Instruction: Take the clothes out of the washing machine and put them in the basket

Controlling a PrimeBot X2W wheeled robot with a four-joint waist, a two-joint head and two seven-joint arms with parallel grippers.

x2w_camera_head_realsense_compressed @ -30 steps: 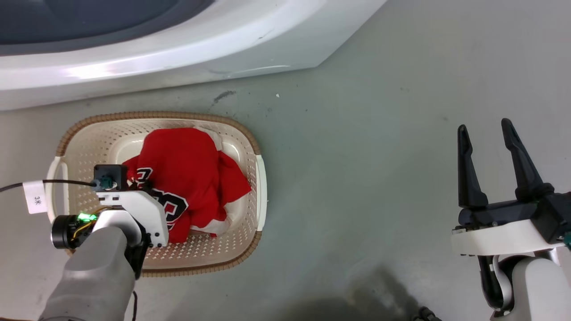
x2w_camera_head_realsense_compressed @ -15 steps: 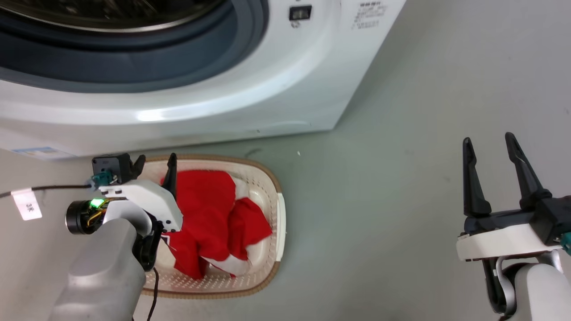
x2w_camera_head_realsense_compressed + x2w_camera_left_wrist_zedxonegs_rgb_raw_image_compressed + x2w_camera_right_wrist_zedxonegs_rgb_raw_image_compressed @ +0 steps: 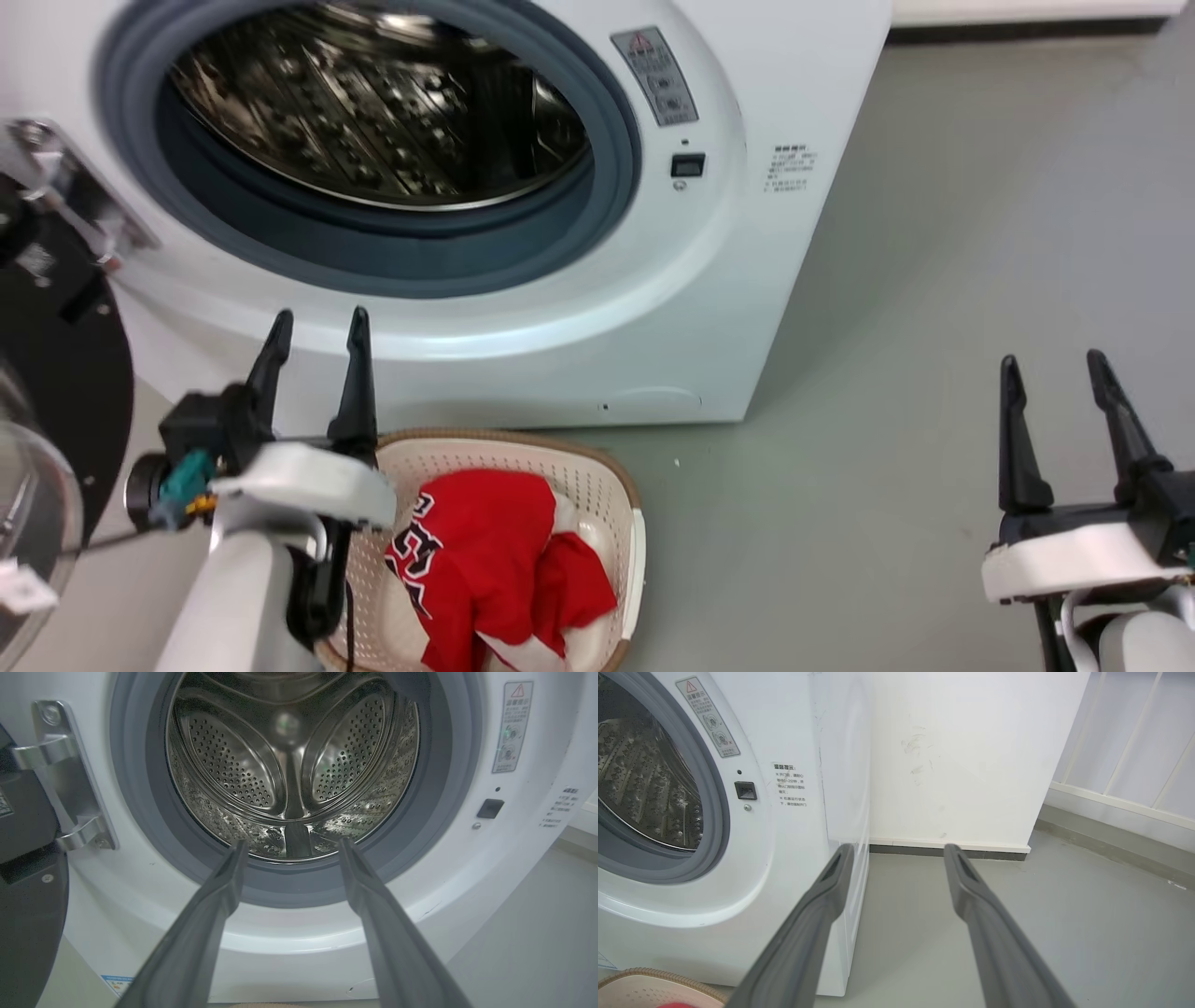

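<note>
You had the left tool [image 3: 318, 315] open and empty over the left edge of the basket [image 3: 590, 485], fingers [image 3: 358, 373] aimed at the drum [image 3: 373, 103] of the washer [image 3: 766, 280]. Your right tool [image 3: 1051, 357] stood just as open, gripping nothing, well off to the right above the floor [image 3: 934, 233]. The red clothes [image 3: 485, 546] lay heaped in the basket, just before the washer.

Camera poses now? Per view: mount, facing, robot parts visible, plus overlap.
Head: on the head, facing forward-down at washing machine and basket of clothes; left gripper and right gripper show, open.
Left wrist: on left arm, facing into the drum; own fingers show.
Right wrist: on right arm, facing machine's right side, wall, floor; own fingers.
Shared: all see the grey door seal.
</note>
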